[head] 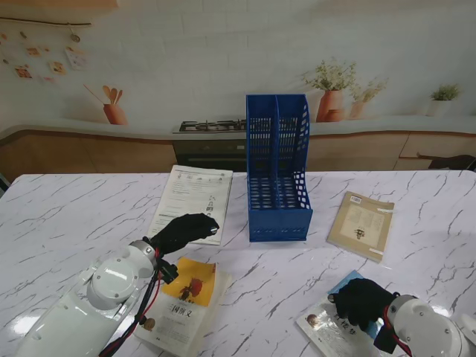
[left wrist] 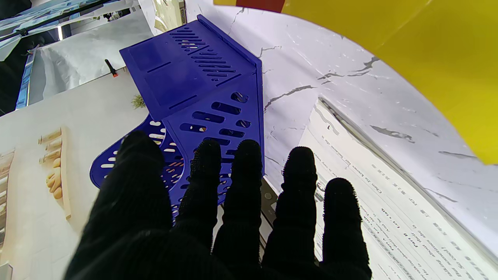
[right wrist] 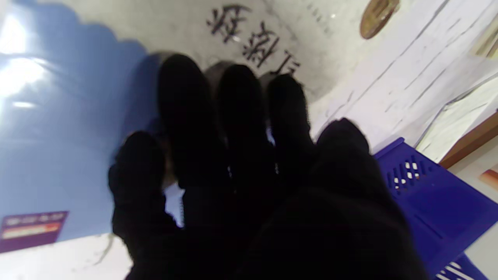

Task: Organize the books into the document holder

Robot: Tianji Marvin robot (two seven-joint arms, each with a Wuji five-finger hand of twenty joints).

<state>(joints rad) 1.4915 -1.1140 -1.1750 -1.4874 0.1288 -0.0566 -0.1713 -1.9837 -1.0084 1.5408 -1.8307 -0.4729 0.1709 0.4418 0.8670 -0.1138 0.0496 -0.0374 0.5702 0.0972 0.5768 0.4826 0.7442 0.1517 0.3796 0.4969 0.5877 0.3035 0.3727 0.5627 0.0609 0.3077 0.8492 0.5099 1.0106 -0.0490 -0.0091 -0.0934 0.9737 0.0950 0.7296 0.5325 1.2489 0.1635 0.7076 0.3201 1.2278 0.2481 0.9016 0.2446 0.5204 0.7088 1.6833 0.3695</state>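
The blue two-slot document holder (head: 277,178) stands upright at mid-table, also visible in the left wrist view (left wrist: 202,89). My left hand (head: 182,232) is open with fingers spread, hovering over the near edge of a white printed booklet (head: 191,199) (left wrist: 389,202). A yellow-and-white book (head: 182,305) lies under my left forearm, nearer to me. My right hand (head: 362,301) has closed on a blue-and-white book (head: 327,326) at the near right, its fingers (right wrist: 233,116) gripping it. A tan book (head: 362,224) lies right of the holder.
The white marble table (head: 74,216) carries all the books flat. A printed kitchen backdrop rises behind the table's far edge. The holder's corner (right wrist: 428,202) shows close beside my right hand in the right wrist view.
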